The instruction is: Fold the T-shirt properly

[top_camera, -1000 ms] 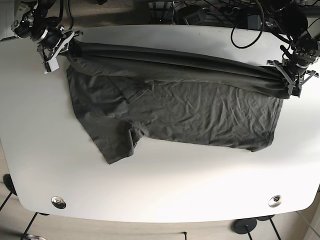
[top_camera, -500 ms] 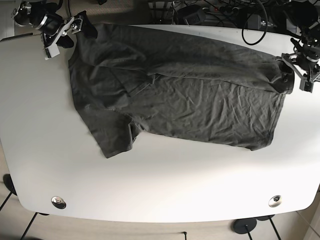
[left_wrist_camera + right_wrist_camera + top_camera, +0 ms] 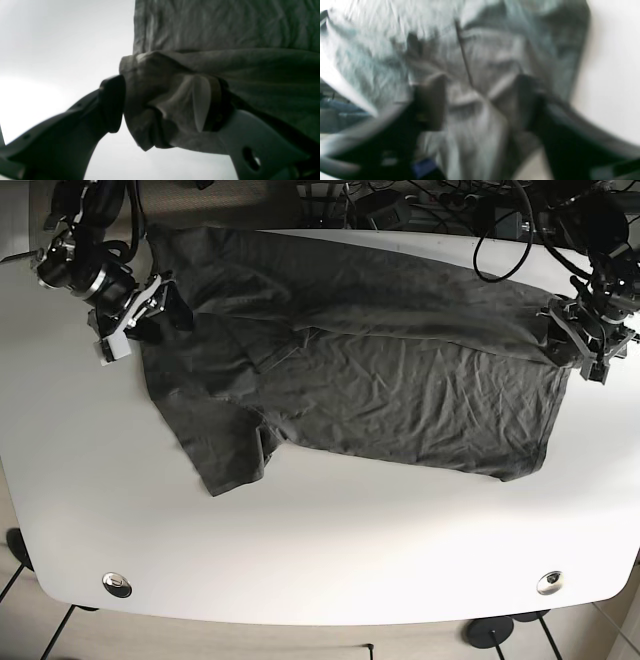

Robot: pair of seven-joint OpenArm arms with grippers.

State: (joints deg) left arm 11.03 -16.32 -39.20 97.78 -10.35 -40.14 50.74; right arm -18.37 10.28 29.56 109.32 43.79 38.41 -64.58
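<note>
A dark grey T-shirt lies spread and wrinkled across the white table, with one sleeve pointing toward the front left. My right gripper is at the shirt's left edge, closing on bunched fabric; the blurred right wrist view shows cloth between its fingers. My left gripper is at the shirt's right edge, part open with a gathered wad of cloth between its fingers. The shirt's back part stretches between the two grippers.
Cables and equipment crowd the area behind the table's back edge. Two round metal fittings sit near the front corners. Bare white tabletop lies in front of the shirt.
The folded-over band of the shirt was swung open toward the back edge. Both grippers then came forward over the cloth, the right gripper moving furthest.
</note>
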